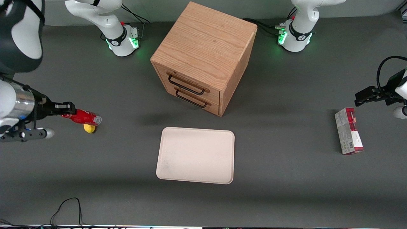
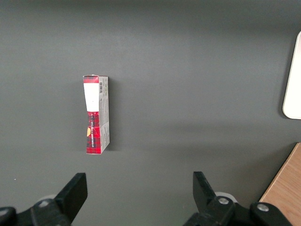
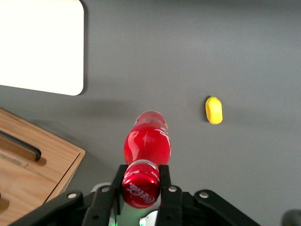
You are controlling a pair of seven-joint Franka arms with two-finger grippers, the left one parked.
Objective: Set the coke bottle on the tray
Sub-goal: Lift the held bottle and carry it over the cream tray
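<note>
Cream-white rectangular tray [image 1: 196,155] w/ rounded corners lay flat on the dark grey table [image 1: 286,190], nearest the front camera, nothing on it.
Right arm's gripper [image 1: 65,110] was closed on the small red coke bottle [image 1: 83,117] at the cap end, holding it off the table toward the working arm's end, well apart from the tray. Small yellow lump [image 1: 89,128] lay on the table just below the bottle. Wooden two-drawer cabinet [image 1: 203,57] stood farther from the camera than the tray; red-and-grey carton [image 1: 348,131] lay toward the parked arm's end.

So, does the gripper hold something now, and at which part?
Yes: the gripper holds the bottle at its cap end.
</note>
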